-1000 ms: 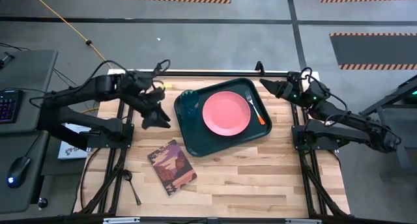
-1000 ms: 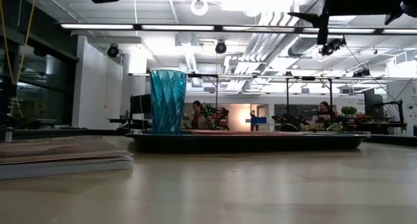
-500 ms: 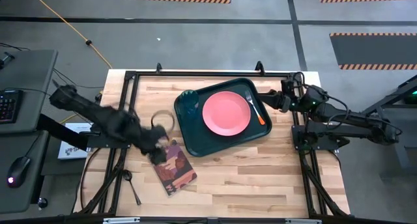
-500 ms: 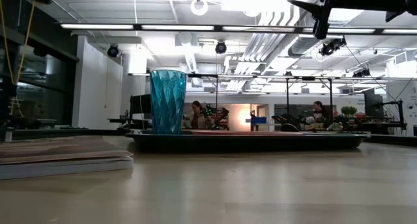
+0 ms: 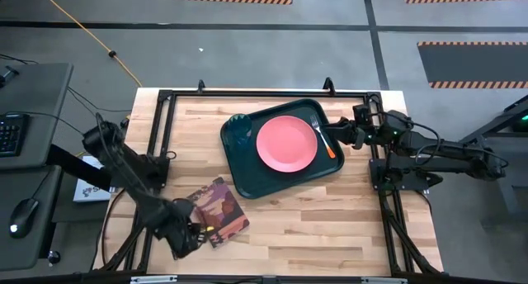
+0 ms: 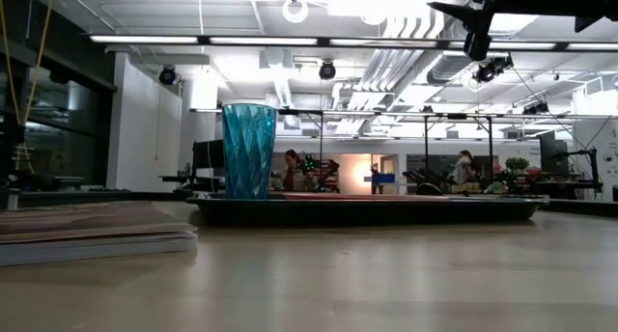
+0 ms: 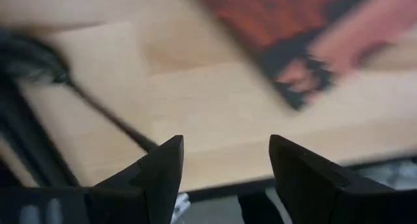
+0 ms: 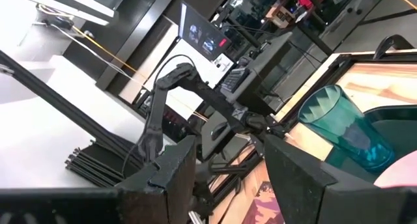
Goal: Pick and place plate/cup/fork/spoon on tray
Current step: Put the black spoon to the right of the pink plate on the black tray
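Observation:
The dark green tray lies on the table's far middle. On it rest the salmon-pink plate, the teal cup standing upright at the tray's left end, also in the low view, and the orange-handled fork at its right end. My left gripper is open at the near left, beside the book. The dark spoon lies on the wood just ahead of my left gripper's fingers; the arm hides it in the high view. My right gripper is open over the tray's right end, near the fork.
A book with a maroon patterned cover lies flat at the near left, right beside my left gripper, and shows in the left wrist view. Black frame rails run along the table's left, right and far edges. Bare wood lies near and right of the tray.
My left arm has swung fast from the far left, beside the cup, toward the table's near edge, ending at the near left by the book and spoon. My right gripper has moved toward the near edge and a little left, over the tray's right end.

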### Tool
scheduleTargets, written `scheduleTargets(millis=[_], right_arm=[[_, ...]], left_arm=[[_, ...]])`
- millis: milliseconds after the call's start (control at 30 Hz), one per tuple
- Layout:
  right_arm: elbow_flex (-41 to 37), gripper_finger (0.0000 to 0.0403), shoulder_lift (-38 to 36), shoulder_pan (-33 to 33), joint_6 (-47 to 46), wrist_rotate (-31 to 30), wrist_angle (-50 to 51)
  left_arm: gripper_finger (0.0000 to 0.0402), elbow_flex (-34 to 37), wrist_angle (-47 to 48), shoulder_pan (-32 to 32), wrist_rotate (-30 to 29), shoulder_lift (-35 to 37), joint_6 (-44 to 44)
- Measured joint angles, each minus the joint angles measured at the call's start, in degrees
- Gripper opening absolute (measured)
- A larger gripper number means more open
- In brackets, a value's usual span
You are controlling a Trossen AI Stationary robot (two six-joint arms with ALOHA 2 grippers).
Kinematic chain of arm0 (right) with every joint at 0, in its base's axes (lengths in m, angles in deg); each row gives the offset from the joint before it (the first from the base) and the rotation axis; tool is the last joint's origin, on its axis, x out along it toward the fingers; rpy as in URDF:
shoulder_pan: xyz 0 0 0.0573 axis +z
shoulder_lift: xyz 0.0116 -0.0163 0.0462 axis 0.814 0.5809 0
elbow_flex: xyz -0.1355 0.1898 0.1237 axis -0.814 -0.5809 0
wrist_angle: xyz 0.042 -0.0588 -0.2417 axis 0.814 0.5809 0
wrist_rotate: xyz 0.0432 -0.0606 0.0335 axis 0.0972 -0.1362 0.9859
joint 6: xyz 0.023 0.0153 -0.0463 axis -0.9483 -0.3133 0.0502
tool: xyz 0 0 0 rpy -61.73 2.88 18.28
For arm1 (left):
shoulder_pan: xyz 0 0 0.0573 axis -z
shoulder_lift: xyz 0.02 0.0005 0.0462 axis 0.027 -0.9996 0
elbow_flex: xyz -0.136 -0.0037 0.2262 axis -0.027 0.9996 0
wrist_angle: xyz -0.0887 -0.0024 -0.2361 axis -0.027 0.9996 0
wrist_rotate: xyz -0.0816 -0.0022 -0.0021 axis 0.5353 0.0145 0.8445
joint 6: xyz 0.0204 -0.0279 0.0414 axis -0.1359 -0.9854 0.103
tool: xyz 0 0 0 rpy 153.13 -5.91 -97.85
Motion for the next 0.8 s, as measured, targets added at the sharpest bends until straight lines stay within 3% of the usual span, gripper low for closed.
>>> scheduleTargets(millis=[100,300,800], right_arm=[[0.00,0.0173,0.00,0.00,0.58,-0.01,0.18],[0.00,0.0173,0.00,-0.02,1.65,-0.01,0.76],[0.00,0.0173,-0.02,-0.02,1.51,-0.03,1.80]], left_arm=[[0.0216,0.00,2.36,3.10,2.74,-2.85,-7.64],[0.0216,-0.02,5.31,6.06,9.30,-7.51,-10.01],[0.0216,-0.12,2.38,6.33,10.08,-17.37,-10.19]])
